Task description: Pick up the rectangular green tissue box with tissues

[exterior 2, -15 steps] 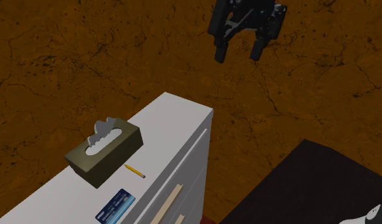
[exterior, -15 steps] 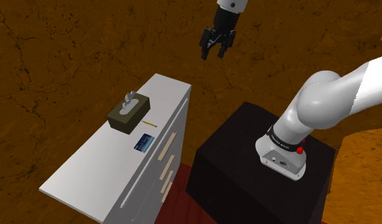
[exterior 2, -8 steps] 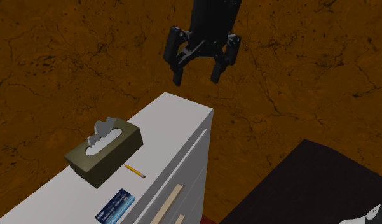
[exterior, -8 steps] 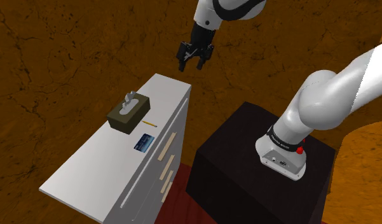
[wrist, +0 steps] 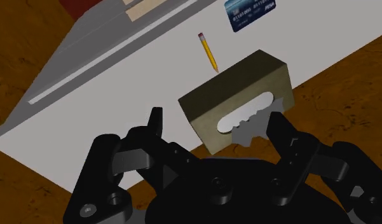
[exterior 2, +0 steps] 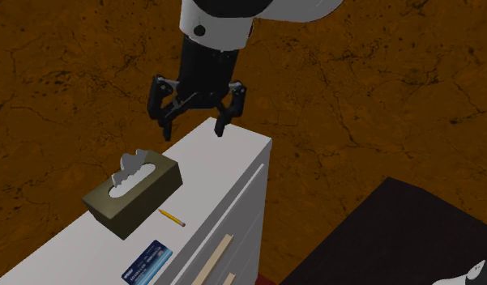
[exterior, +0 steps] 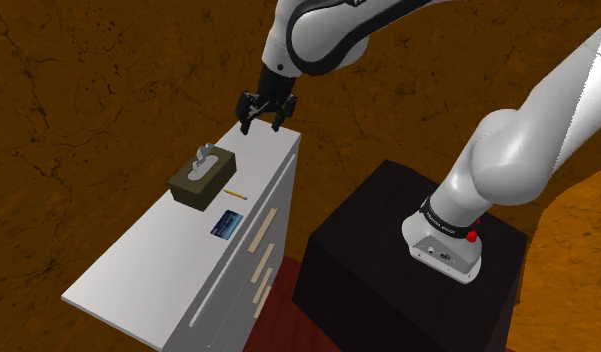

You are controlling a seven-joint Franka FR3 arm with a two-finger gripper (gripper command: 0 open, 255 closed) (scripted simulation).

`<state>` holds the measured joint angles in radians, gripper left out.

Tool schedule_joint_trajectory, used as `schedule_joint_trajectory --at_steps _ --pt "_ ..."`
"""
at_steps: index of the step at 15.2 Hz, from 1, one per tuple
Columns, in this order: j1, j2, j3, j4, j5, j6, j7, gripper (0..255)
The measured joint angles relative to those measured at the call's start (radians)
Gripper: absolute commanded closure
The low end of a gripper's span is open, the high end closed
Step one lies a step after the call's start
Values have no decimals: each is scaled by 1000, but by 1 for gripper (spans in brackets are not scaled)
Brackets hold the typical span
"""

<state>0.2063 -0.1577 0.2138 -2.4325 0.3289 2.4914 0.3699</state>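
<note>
**Claw (exterior: pixel 265 126) (exterior 2: pixel 193 129) spread wide and empty above the desk (exterior: pixel 138 270).**
The claw is held over the desk's short end nearest the tissue box (exterior: pixel 201 180) (wrist: pixel 237 95), and nothing is touched by its fingers. The box is olive-green, with white tissue raised through its top slot. It is set flat near the long edge opposite the drawer fronts. A yellow pencil (exterior: pixel 235 194) is noted just beside it.

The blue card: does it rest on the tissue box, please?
No, the blue card lies on the cabinet top, apart from the tissue box.
</note>
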Motion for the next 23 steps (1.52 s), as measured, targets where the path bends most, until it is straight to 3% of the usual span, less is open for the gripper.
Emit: schedule_joint_trajectory --at_steps 5,13,21,22,23 --pt "28 173 39 103 -15 124 56 0" --pt "101 447 48 317 -108 264 176 0" --pt "113 537 45 331 -115 346 172 0" --pt "113 540 45 330 -115 350 171 255" --pt "112 541 45 330 -115 351 171 255"
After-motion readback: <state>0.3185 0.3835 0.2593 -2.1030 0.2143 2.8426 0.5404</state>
